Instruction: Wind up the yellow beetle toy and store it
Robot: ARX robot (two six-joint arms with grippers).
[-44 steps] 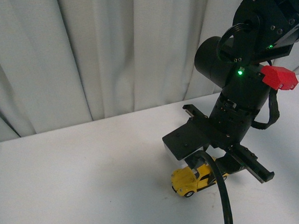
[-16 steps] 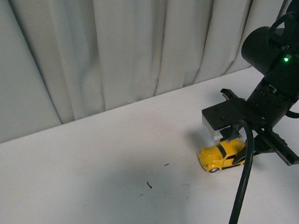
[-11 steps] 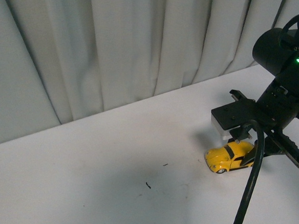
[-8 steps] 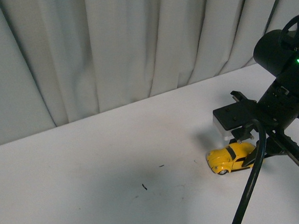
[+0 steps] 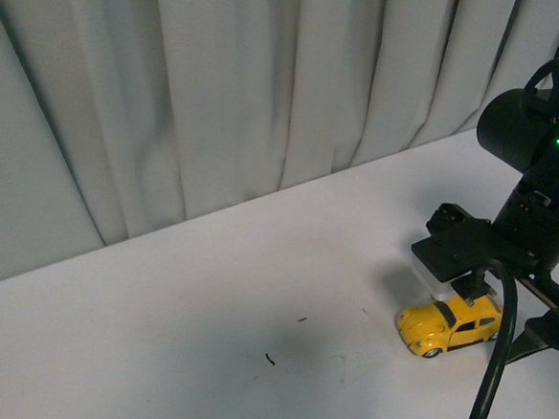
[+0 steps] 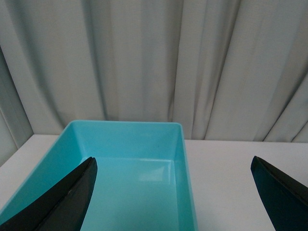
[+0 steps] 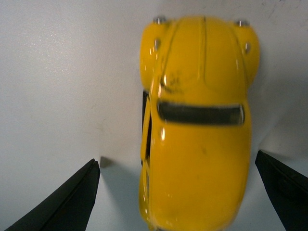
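The yellow beetle toy (image 5: 449,324) stands on its wheels on the white table (image 5: 172,322), at the right, nose pointing left. My right gripper (image 5: 498,311) hangs just over its rear half, partly hiding it. In the right wrist view the toy (image 7: 197,120) fills the middle, seen from above, and my right gripper (image 7: 175,161) is open with one finger on each side of it, apart from its flanks. My left gripper (image 6: 173,161) is open and holds nothing above the edge of a teal bin (image 6: 185,183). It does not show in the front view.
A pale pleated curtain (image 5: 205,100) runs along the table's far edge. The teal bin stands against the curtain (image 6: 144,57) and shows nothing inside. A black cable (image 5: 489,387) hangs from the right arm in front of the toy. Small dark specks (image 5: 269,359) mark the table.
The toy and my right gripper over it have shifted right and nearer across the table. The front view has drifted too, so the curtain sits differently in it.
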